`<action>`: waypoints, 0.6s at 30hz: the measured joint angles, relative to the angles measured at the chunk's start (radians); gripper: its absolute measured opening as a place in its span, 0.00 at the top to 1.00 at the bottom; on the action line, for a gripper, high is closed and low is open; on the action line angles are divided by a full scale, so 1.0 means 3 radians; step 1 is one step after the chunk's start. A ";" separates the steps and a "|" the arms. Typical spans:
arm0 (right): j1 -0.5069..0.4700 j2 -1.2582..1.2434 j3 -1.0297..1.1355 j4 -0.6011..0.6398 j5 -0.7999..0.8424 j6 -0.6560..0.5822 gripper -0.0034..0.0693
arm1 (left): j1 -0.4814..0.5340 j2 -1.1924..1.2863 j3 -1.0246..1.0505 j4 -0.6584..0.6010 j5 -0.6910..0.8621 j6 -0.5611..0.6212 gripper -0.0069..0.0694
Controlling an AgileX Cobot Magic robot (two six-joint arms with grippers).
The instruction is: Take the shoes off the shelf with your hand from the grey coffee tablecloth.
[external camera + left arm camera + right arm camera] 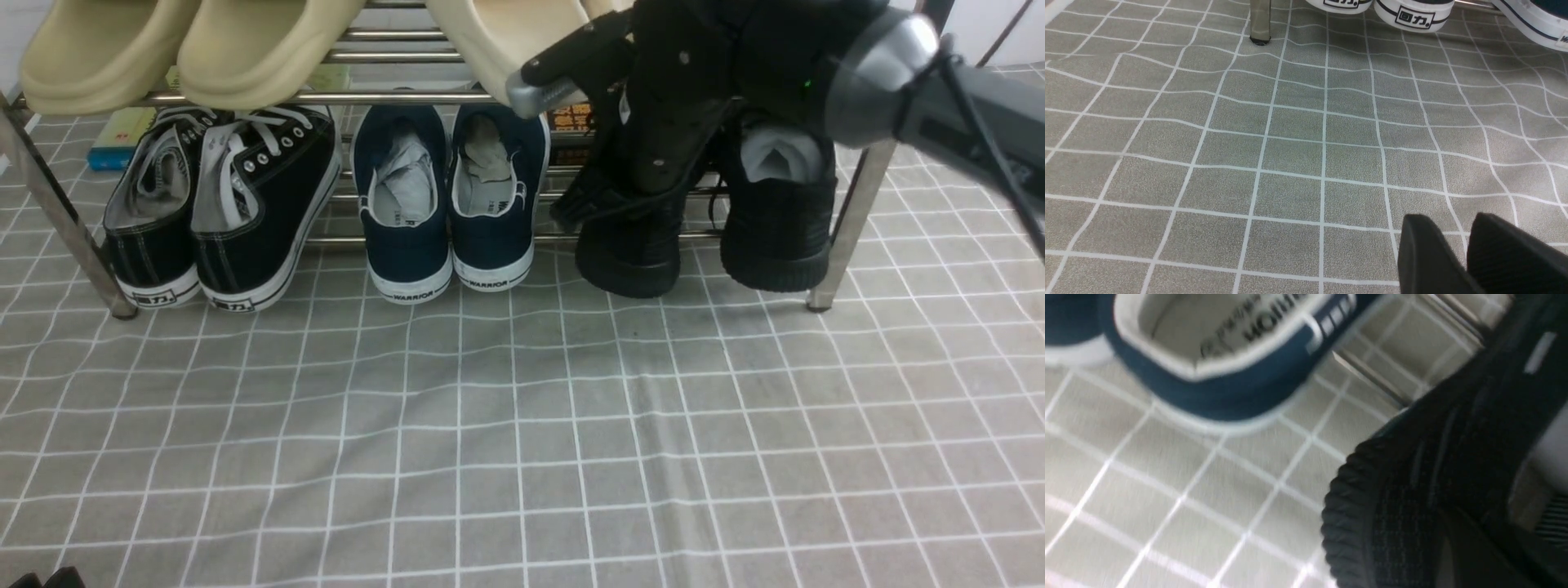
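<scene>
The pair of all-black knit sneakers stands at the right end of the silver shelf (424, 98), on its low rails, heels toward me. My right gripper (624, 192) reaches down from the upper right and is shut on the heel collar of the left black sneaker (629, 261). One finger is inside the shoe and the other outside. In the right wrist view the gripper (1494, 543) hugs that sneaker's ribbed heel (1355, 522). The right black sneaker (780, 237) stands untouched beside it. My left gripper (1457, 249) hovers low over the grey coffee tablecloth (522, 441), part open and empty.
Navy WARRIOR sneakers (449, 204) stand just left of the gripped shoe, and black canvas sneakers with white soles (220, 212) further left. Beige slippers (188, 49) lie on the upper rail. The shelf's right leg (845, 237) stands close behind the right sneaker, its left leg (1260, 20) near my left gripper.
</scene>
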 joint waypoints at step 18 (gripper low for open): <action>0.0115 -0.0840 0.0360 0.0408 0.0565 -0.0138 0.93 | 0.0000 0.0000 0.0000 0.0000 0.0000 0.0000 0.65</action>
